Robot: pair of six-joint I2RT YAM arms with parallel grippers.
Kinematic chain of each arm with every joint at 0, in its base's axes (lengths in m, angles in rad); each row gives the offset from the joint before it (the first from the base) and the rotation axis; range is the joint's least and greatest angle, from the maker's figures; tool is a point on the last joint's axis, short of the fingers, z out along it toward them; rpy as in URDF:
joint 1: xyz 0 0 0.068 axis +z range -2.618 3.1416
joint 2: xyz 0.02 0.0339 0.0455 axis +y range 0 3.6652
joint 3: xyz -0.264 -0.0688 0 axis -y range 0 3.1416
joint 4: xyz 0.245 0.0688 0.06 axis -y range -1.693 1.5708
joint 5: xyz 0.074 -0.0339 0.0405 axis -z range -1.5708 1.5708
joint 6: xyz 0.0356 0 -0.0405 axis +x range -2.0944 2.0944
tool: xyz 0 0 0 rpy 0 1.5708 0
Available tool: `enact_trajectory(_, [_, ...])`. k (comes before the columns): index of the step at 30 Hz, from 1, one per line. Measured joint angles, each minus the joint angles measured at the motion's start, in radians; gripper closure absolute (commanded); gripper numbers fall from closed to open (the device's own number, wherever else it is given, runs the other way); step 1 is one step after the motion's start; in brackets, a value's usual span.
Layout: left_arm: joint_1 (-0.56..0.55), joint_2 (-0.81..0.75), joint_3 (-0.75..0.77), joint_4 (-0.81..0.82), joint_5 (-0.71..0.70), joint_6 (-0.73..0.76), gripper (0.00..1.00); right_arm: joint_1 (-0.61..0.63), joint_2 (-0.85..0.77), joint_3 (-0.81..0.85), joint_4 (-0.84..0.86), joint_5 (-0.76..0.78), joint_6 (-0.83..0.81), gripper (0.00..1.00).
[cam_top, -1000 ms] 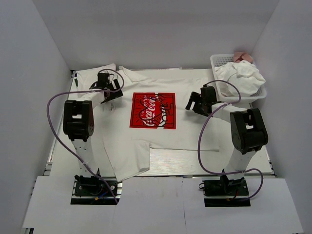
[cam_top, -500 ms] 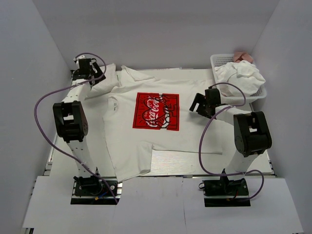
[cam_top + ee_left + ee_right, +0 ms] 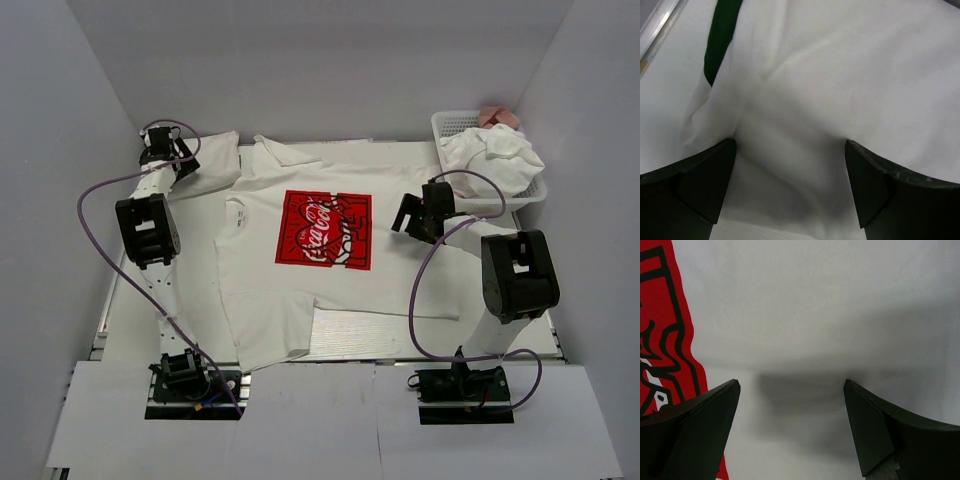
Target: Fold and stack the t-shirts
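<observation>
Printed t-shirt (image 3: 300,290) lies open, front up, on table (image 3: 380,330), between both pincers. No fold made, near hem rumpled. More t-shirts (image 3: 495,155) heaped crumpled in basket (image 3: 535,195), just right of right pincer (image 3: 412,215). Folded white t-shirt lies at back left, under left pincer, so task is already begun: every fold of printed one left to do. Left pincer (image 3: 165,155) reaches out past shirt's sleeve. Wrist views add what top view hides: left pincer spread over wrinkled white cloth, gripping nothing; right pincer spread too, red print (image 3: 665,340) at its left.
</observation>
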Motion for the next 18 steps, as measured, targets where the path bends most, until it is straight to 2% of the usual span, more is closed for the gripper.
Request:
enact_trajectory(7, [0.044, 0.101, 0.129, 0.014, -0.018, 0.07, 0.0, 0.0, -0.01, 0.002, -0.036, 0.044, -0.009, 0.1])
enact_trajectory(18, [0.103, 0.179, 0.229, 0.068, -0.026, 0.109, 0.0, -0.001, -0.054, 0.002, -0.057, 0.03, -0.116, 0.1])
